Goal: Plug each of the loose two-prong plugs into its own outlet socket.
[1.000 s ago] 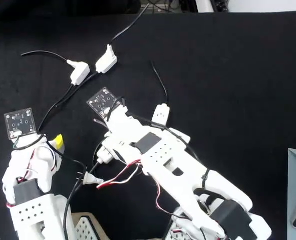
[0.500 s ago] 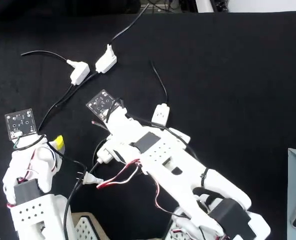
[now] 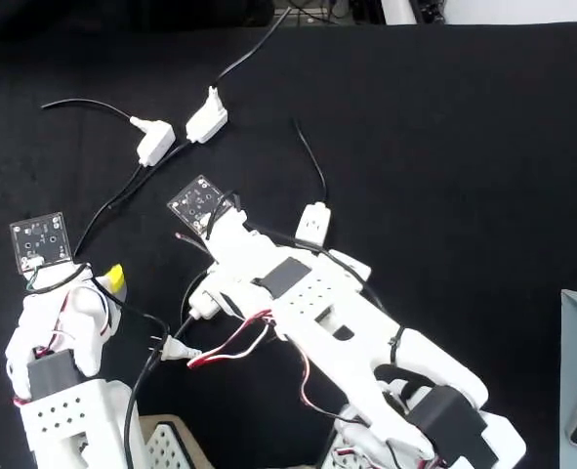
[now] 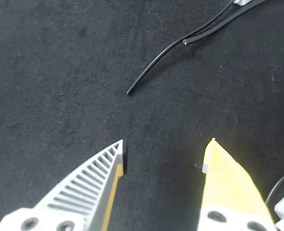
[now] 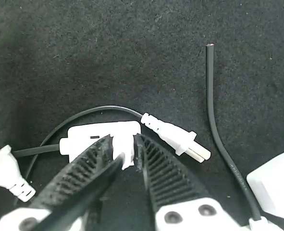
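Two plugs lie loose on the worktop (image 3: 464, 147): near plug (image 5: 173, 138) just beside the socket (image 5: 91, 134) our right pincer (image 5: 123, 144) clamps narrowly, far plug (image 5: 7, 177) lower left. Our left pincer (image 4: 166, 142) gapes wide; we judge neither loose plug plugged yet.

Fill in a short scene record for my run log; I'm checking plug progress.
left gripper: open, over bare black table
right gripper: shut on outlet socket
nearest plug: loose, lying beside that socket, prongs pointing away from it
second plug: loose on the table, not in any socket
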